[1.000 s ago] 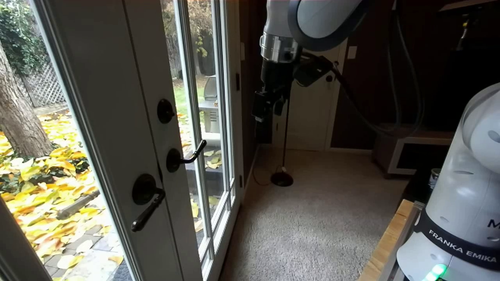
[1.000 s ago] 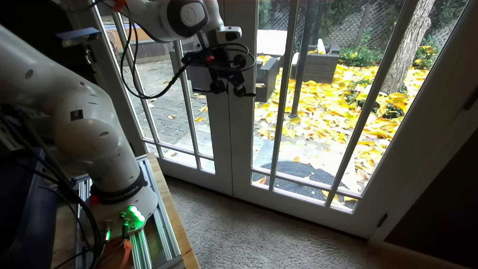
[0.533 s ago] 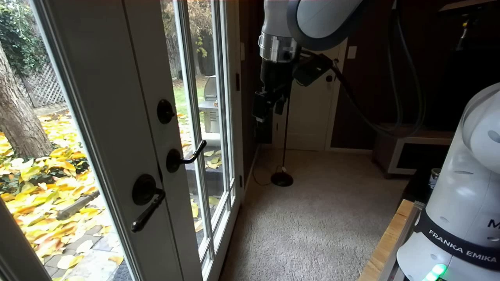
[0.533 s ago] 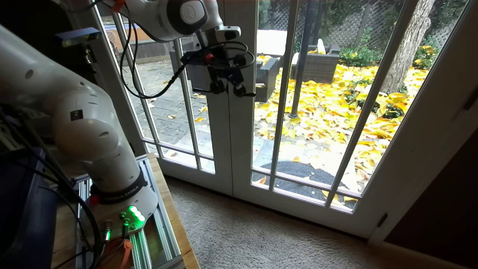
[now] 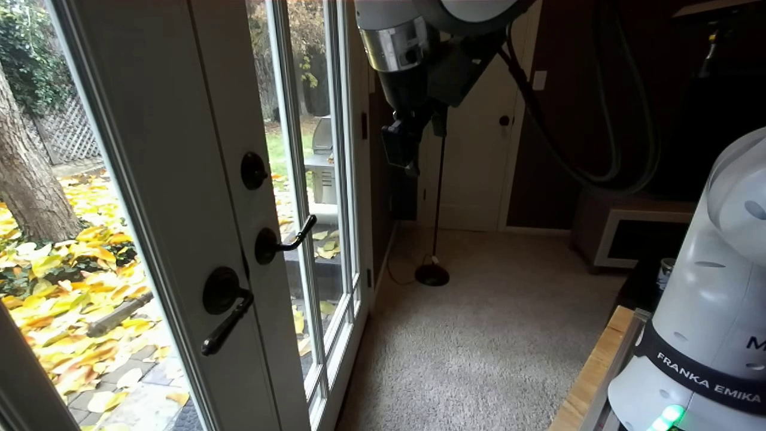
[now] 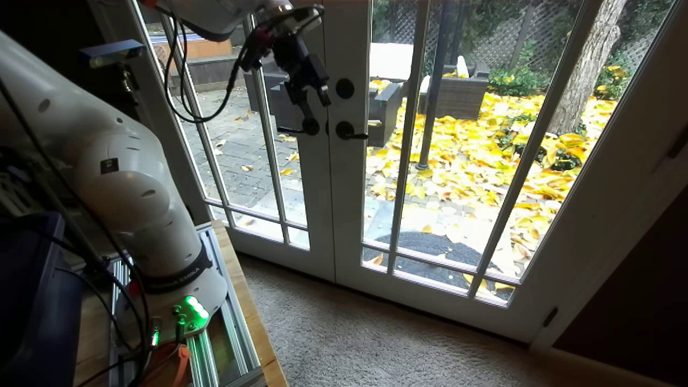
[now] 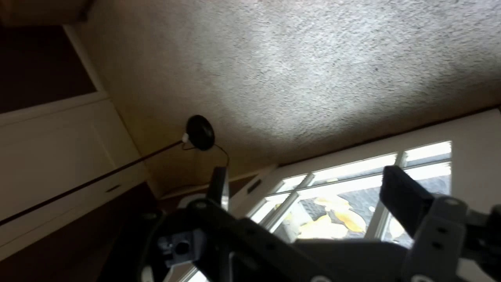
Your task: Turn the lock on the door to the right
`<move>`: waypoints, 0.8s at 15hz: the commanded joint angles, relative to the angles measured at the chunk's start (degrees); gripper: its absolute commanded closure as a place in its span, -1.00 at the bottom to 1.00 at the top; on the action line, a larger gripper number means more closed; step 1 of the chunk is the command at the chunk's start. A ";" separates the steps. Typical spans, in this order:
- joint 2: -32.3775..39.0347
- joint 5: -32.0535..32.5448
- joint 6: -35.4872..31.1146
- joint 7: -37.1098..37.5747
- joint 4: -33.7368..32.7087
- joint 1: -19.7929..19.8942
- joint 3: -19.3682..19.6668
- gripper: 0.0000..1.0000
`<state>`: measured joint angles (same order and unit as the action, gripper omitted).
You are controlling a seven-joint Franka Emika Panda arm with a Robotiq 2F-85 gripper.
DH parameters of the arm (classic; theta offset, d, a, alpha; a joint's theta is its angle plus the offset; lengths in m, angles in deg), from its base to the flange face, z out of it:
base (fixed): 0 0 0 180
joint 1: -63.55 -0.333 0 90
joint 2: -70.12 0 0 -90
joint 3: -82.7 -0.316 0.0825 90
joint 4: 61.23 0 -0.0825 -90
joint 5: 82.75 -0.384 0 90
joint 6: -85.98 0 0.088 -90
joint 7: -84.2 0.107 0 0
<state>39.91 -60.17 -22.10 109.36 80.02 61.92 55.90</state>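
The lock [image 5: 254,170] is a small round black plate with a short knob, above a black lever handle [image 5: 267,245]. It also shows in an exterior view as a dark round plate [image 6: 344,88]; its knob is hard to make out there. It sits on the white-framed glass door [image 5: 278,329], beside the seam between two doors. My gripper [image 5: 425,149] is in the air in front of the doors, apart from the lock. In an exterior view the gripper [image 6: 316,105] appears just left of the lock. In the wrist view its fingers [image 7: 309,188] are wide apart and empty; the lock is out of view.
A second lever handle [image 5: 220,291] is on the neighbouring door. A floor lamp base [image 5: 432,275] stands on the carpet beyond the gripper; it also shows in the wrist view [image 7: 200,132]. The robot's wooden table edge [image 6: 242,301] is near the doors. Cables loop beside the arm.
The wrist has tilted and shifted; in an exterior view my gripper moved up and left, and the lock plate it partly covered now shows in full. The lock and doors look unchanged.
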 commanded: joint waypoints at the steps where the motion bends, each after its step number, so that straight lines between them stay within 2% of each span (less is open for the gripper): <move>1: 5.48 7.98 12.87 5.64 -7.93 -0.34 -4.01 -1.00; 3: 8.07 12.72 16.99 5.82 -10.30 -1.52 -5.21 -1.00; 9: 18.67 24.14 6.94 8.28 -13.03 -7.05 -4.02 -1.00; 12: 22.73 32.57 0.42 10.91 -13.42 -9.61 -2.95 -1.00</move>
<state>57.42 -35.36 -17.80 117.16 68.80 55.30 51.36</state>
